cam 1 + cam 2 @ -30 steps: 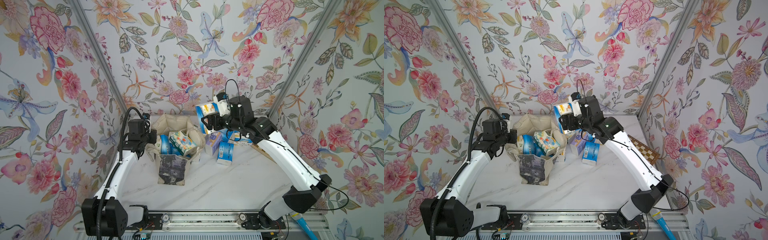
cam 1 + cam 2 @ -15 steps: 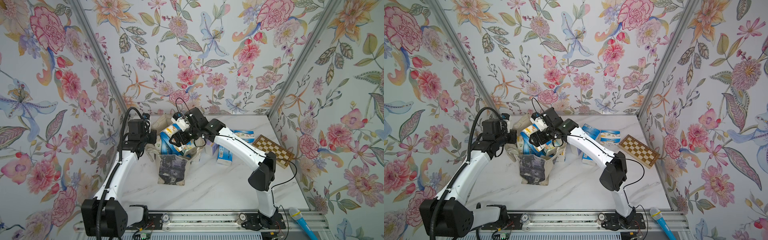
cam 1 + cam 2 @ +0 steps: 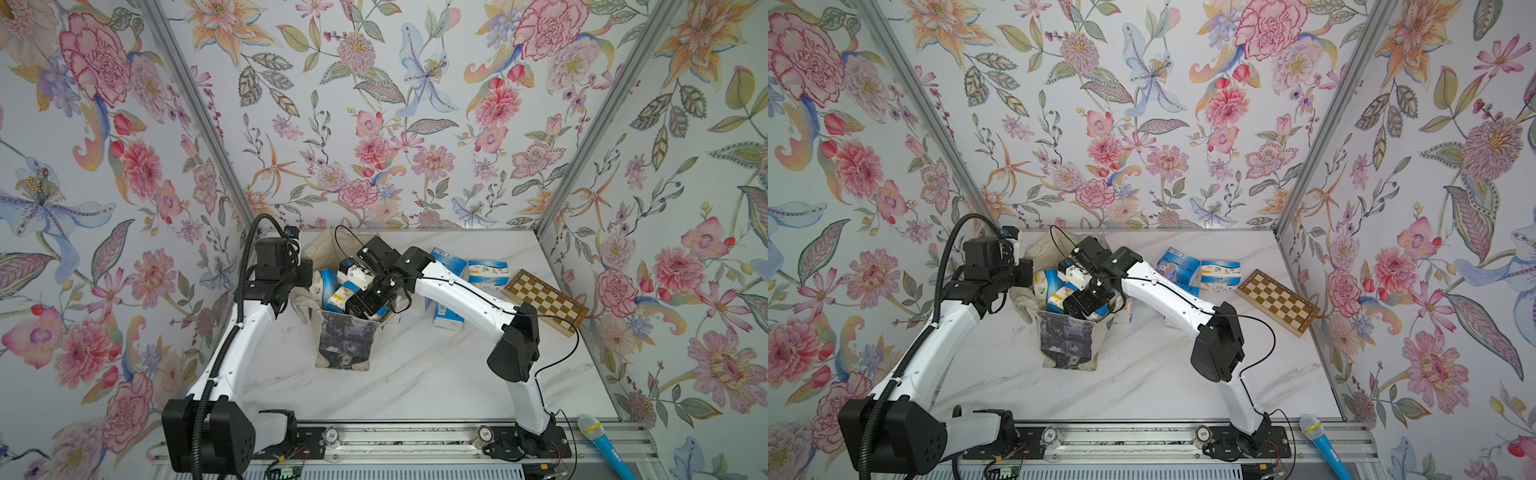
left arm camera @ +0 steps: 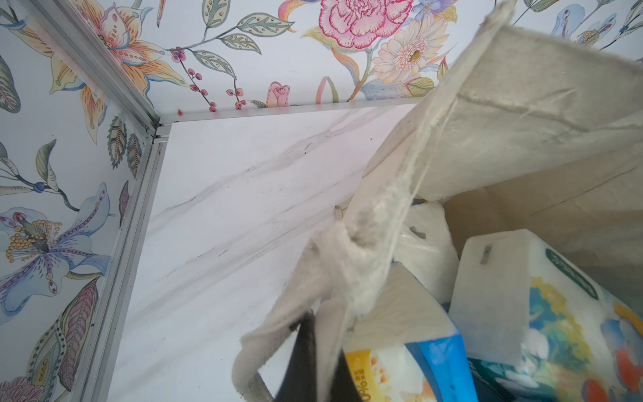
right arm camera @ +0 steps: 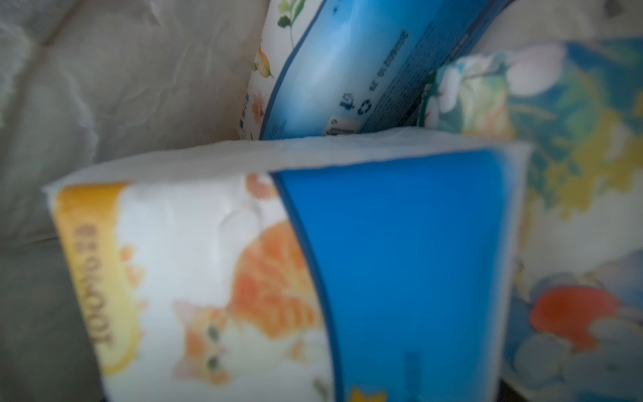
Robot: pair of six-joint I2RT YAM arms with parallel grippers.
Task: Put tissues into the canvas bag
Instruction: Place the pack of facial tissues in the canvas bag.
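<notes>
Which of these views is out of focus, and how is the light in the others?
Right wrist view: blurred all over, the cat-printed pack too near the lens. Left wrist view: sharp on the canvas bag and its frayed rim. Both top views: sharp and evenly lit.

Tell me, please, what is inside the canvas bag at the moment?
Inside the canvas bag are a cat-print tissue pack, a floral pack and a blue-sided pack. The right gripper and these packs cover the bottom, so anything deeper is hidden.
</notes>
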